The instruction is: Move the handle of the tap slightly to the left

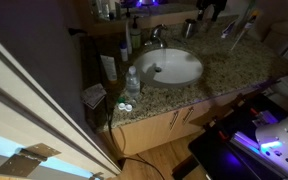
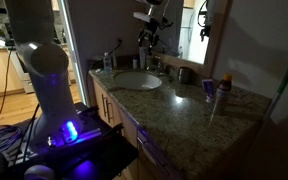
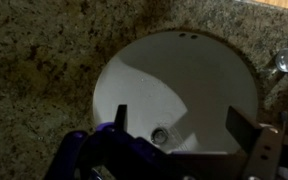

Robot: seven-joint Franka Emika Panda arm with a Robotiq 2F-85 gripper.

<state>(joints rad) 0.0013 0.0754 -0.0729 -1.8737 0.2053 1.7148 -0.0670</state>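
Wide-spread and empty, the gripper (image 3: 184, 128) hangs over the white basin (image 3: 134, 80). Chrome tap (image 3: 287, 55) stands at the counter's (image 1: 224, 65) back edge, well apart; its handle is a lever on top. Misjudged, a sideways push could hit the tap body or overshoot.

Home bathroom vanity: white oval basin (image 1: 179, 68) sunk in speckled granite counter (image 1: 234, 62), tap (image 1: 156, 38) at eleven o'clock, wooden cabinets (image 1: 156, 126) beneath.
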